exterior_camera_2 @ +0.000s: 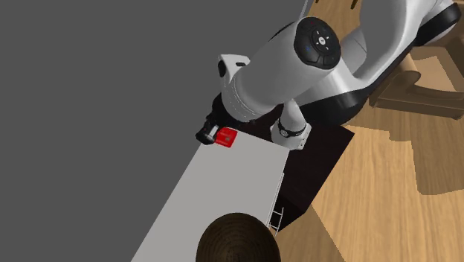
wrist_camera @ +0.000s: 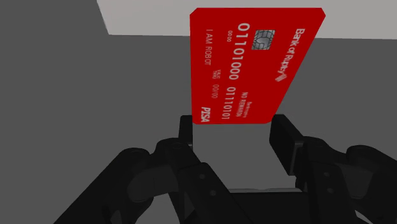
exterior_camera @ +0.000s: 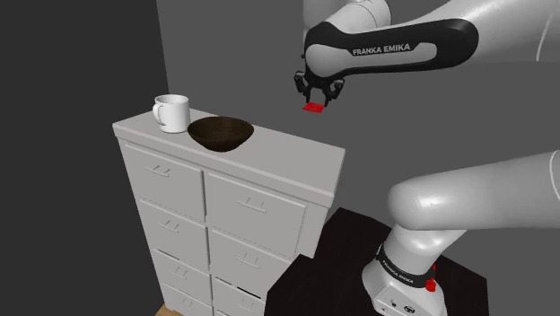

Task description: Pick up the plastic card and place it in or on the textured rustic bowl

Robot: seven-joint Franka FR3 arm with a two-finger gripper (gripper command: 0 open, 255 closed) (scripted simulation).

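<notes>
A red bank card (exterior_camera: 313, 108) hangs in the air above the cabinet top, clasped at its lower end by my black gripper (exterior_camera: 316, 95), which is shut on it. In the wrist view the card (wrist_camera: 251, 63) stands between the two fingers (wrist_camera: 286, 137), its chip and numbers facing the camera. The dark brown textured bowl (exterior_camera: 220, 132) sits on the cabinet top, toward the shoulder view's left of the gripper and lower. From the second exterior view the card (exterior_camera_2: 226, 137) is over the far end of the top, with the bowl (exterior_camera_2: 238, 238) at the near end.
A white mug (exterior_camera: 170, 112) stands just beyond the bowl at the corner of the white drawer cabinet (exterior_camera: 287, 153). Grey walls back the cabinet. My stand (exterior_camera: 408, 287) sits on a dark mat over a wooden floor (exterior_camera_2: 387, 208).
</notes>
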